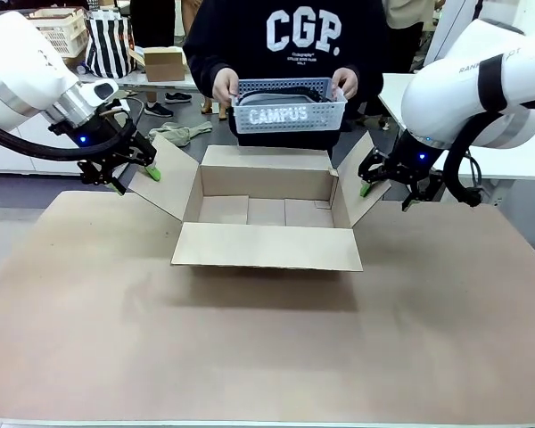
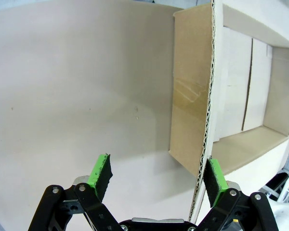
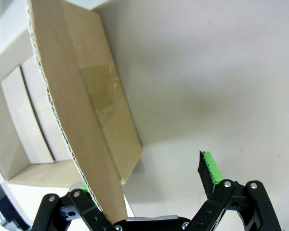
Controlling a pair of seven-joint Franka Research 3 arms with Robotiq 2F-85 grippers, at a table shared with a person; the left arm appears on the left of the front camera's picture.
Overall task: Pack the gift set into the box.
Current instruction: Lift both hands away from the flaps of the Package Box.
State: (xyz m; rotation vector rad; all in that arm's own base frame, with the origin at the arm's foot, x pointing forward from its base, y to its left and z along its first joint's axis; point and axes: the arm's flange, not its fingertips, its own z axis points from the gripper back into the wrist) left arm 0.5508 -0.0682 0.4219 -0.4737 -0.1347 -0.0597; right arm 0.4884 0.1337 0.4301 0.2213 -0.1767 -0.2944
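Left gripper [image 1: 135,176]: spread wide astride the left flap [image 2: 208,115] of the open box [image 1: 266,247], not pinching. Flap edge just beside one green pad [image 2: 215,175], well apart from the other. Right gripper [image 1: 385,193]: also spread wide, astride the right flap [image 3: 94,120], one finger hidden behind the cardboard, so contact cannot be told. Gift set [image 1: 290,116]: at the far side between both grippers, held up over the box's far flap by a person's hands [image 1: 225,86], apart from both grippers.
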